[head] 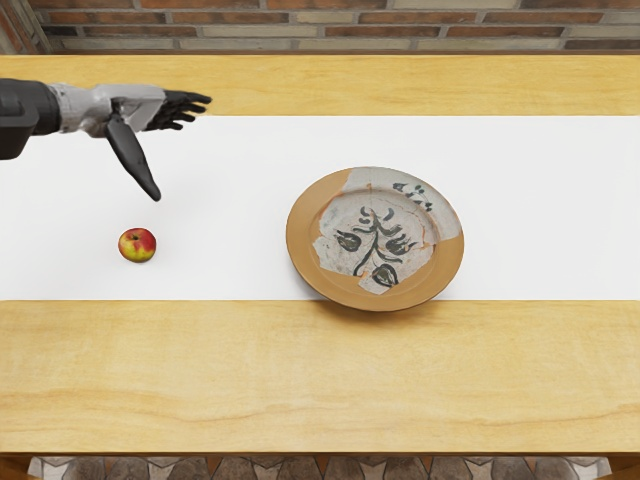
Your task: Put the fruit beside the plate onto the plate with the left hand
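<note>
One plate (302, 240) serves as our landmark: brown-rimmed, with a dark leaf pattern, it lies on a white runner (560, 200) across a wooden table (320, 370). In front of the plate we see a broad band of the table's wood. Well to the left of the plate, about level with its middle, the apple (137, 245) sits on the runner, red and yellow, with nothing touching it. Farther back than the plate and left of it, beyond the apple, we find the left hand (140, 110) above the runner's far edge. Its fingers (185, 103) reach out flat to the right, the thumb hangs down toward the apple, and it holds nothing. Behind the plate, past the table, stands a brick wall (300, 25).
</note>
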Robot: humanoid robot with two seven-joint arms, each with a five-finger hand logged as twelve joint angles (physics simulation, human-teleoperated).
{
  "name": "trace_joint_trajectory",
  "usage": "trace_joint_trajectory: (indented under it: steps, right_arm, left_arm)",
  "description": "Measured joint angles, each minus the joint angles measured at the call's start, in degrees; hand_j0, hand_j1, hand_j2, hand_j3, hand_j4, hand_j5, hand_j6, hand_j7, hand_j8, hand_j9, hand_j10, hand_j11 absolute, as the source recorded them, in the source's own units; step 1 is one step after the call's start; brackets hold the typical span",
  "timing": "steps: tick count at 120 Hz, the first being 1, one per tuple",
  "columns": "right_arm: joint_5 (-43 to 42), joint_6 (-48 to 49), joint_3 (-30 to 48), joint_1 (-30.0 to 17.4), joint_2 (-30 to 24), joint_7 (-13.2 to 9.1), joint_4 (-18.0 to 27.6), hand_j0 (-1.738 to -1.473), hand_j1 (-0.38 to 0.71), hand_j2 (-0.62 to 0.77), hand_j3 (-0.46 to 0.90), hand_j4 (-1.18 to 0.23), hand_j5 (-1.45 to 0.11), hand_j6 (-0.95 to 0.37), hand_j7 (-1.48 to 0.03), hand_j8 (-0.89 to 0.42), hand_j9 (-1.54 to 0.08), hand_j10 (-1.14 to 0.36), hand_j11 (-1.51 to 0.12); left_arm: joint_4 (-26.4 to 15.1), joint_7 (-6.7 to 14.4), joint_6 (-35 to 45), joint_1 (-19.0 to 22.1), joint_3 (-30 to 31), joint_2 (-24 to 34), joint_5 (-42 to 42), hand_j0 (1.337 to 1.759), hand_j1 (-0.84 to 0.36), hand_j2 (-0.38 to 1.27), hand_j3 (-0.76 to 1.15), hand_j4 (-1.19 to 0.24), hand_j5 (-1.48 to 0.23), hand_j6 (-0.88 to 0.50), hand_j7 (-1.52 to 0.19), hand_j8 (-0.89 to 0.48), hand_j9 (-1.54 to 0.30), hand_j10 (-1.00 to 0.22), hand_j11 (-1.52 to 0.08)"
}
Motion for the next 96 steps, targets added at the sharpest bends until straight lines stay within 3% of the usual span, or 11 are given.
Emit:
trace_joint_trajectory:
  steps: [12,19,24,33,41,46,52,63,78,96]
  right_arm:
    - [-0.01,0.00,0.01,0.00,0.00,0.00,0.00,-1.658,-0.33,0.00,0.00,-0.02,-0.02,-0.02,-0.02,-0.02,-0.02,-0.02,-0.02]
    - [-0.02,0.01,0.03,0.00,0.00,0.00,0.00,-1.658,-0.33,0.00,0.00,-0.02,-0.02,-0.02,-0.02,-0.02,-0.02,-0.02,-0.02]
    - [-0.03,0.02,0.03,0.00,0.00,0.00,0.00,-1.658,-0.33,0.00,0.00,-0.02,-0.02,-0.02,-0.02,-0.02,-0.02,-0.02,-0.02]
    - [-0.04,0.03,0.04,0.02,0.00,0.00,0.00,-1.658,-0.33,0.00,0.00,-0.02,-0.02,-0.02,-0.02,-0.02,-0.02,-0.02,-0.02]
    - [-0.05,0.03,0.05,0.07,0.00,0.00,0.00,-1.658,-0.33,0.00,0.00,-0.02,-0.02,-0.02,-0.02,-0.02,-0.02,-0.02,-0.02]
    - [-0.05,0.03,0.05,0.11,0.00,0.00,0.00,-1.658,-0.33,0.00,0.00,-0.02,-0.02,-0.02,-0.02,-0.02,-0.02,-0.02,-0.02]
    - [-0.05,0.02,0.08,0.14,0.00,0.00,-0.02,-1.658,-0.33,0.00,0.00,-0.02,-0.02,-0.02,-0.02,-0.02,-0.02,-0.02,-0.02]
    - [-0.05,0.03,0.12,0.21,0.00,0.00,-0.06,-1.658,-0.33,0.00,0.00,-0.02,-0.02,-0.02,-0.02,-0.02,-0.02,-0.02,-0.02]
    - [-0.05,0.02,0.14,0.26,0.00,0.00,-0.08,-1.658,-0.33,0.00,0.00,-0.02,-0.02,-0.02,-0.02,-0.02,-0.02,-0.02,-0.02]
    - [-0.05,0.00,0.14,0.31,0.00,0.00,-0.13,-1.658,-0.33,0.00,0.00,-0.02,-0.02,-0.02,-0.02,-0.02,-0.02,-0.02,-0.02]
  left_arm:
    - [0.00,0.17,0.00,-0.26,0.00,-0.59,-0.17,1.658,0.35,0.00,0.00,0.00,0.00,0.00,0.00,0.00,0.00,0.00,0.00]
    - [-0.07,3.09,0.00,-0.22,0.01,-0.83,-0.24,1.658,0.35,0.00,0.00,0.00,0.00,0.00,0.00,0.00,0.00,0.00,0.00]
    - [-0.55,7.74,0.00,0.21,0.17,-2.40,-0.08,1.658,0.35,0.00,0.00,0.00,0.00,0.00,0.00,0.00,0.00,0.00,0.00]
    - [-1.14,19.46,0.00,0.06,0.24,-5.14,0.05,1.658,0.35,0.00,0.00,0.00,0.00,0.00,0.00,0.00,0.00,0.00,0.00]
    - [-1.38,28.68,-0.01,-0.93,0.05,-5.79,0.00,1.658,0.35,0.00,0.00,0.00,0.00,0.00,0.00,0.00,0.00,0.00,0.00]
    - [-1.57,32.91,-0.01,-1.14,-0.03,-8.70,0.27,1.658,0.35,0.00,0.00,0.00,0.00,0.00,0.00,0.00,0.00,0.00,0.00]
    - [-2.81,36.18,0.00,-1.68,-0.06,-8.98,0.69,1.658,0.35,0.00,0.00,0.00,0.00,0.00,0.00,0.00,0.00,0.00,0.00]
    - [-5.60,39.29,-0.01,-2.38,-0.13,-7.67,2.83,1.658,0.35,0.00,0.00,0.00,0.00,0.00,0.00,0.00,0.00,0.00,0.00]
    - [-10.52,40.83,-0.01,-3.51,-0.24,-7.49,5.07,1.658,0.35,0.00,0.00,0.00,0.00,0.00,0.00,0.00,0.00,0.00,0.00]
    - [-23.74,41.34,0.65,-2.75,-0.27,-1.72,16.19,1.658,0.35,0.00,0.00,0.00,0.00,0.00,0.00,0.00,0.00,0.00,0.00]
